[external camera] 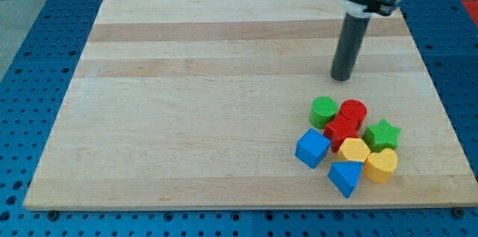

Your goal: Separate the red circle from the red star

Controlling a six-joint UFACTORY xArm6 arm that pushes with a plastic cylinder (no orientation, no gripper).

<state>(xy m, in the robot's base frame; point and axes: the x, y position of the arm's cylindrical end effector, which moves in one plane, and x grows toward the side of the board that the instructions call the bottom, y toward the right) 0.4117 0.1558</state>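
Observation:
The red circle [352, 110] sits in a tight cluster of blocks at the view's lower right, touching the red star [341, 130] just below and left of it. My tip [341, 78] rests on the board above the cluster, about forty pixels above the red circle and slightly left of it, touching no block.
Packed around the red pair are a green circle [323, 111], a green star [382, 134], a blue cube [312, 148], a yellow hexagon [354, 150], a yellow heart [382, 164] and a blue triangle [344, 177]. The wooden board [187, 80] lies on a blue perforated table.

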